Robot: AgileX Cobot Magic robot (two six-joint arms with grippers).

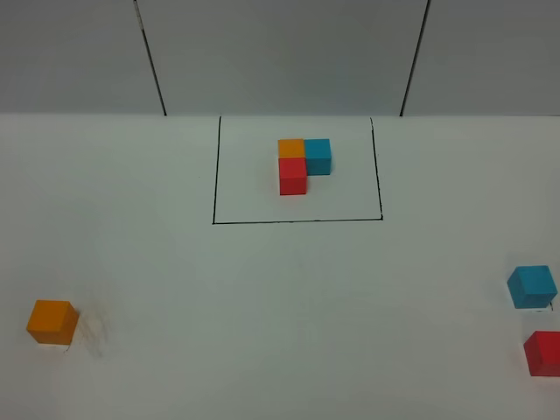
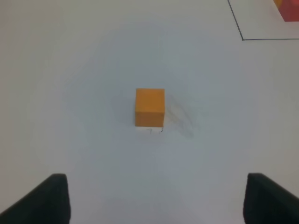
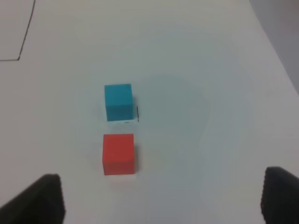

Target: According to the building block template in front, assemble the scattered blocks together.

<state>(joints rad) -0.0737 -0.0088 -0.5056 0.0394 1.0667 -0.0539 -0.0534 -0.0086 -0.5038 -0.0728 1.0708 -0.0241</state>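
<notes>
- Left gripper (image 2: 156, 200) is released and holds nothing. The orange cube (image 2: 150, 106) lies ahead of it, roughly centred on the gap; a skewed descent could shove the cube aside.
- Right gripper (image 3: 163, 196) is likewise released and empty. The red cube (image 3: 118, 153) lies ahead but off-centre, with the blue cube (image 3: 118, 101) just beyond — a wide jaw may knock the neighbour.
- The template (image 1: 302, 164) sits well away from both grippers — misreading it would swap the colours.

The orange cube (image 1: 52, 321) stands alone at the near left of the table (image 1: 280, 289), bare surface on every side. At the near right the blue cube (image 1: 532, 287) and red cube (image 1: 543, 353) sit close, only a narrow gap between their facing sides; their other sides are open. The framed cluster (image 1: 304, 164) stands far back in the middle, well apart from all three.
</notes>
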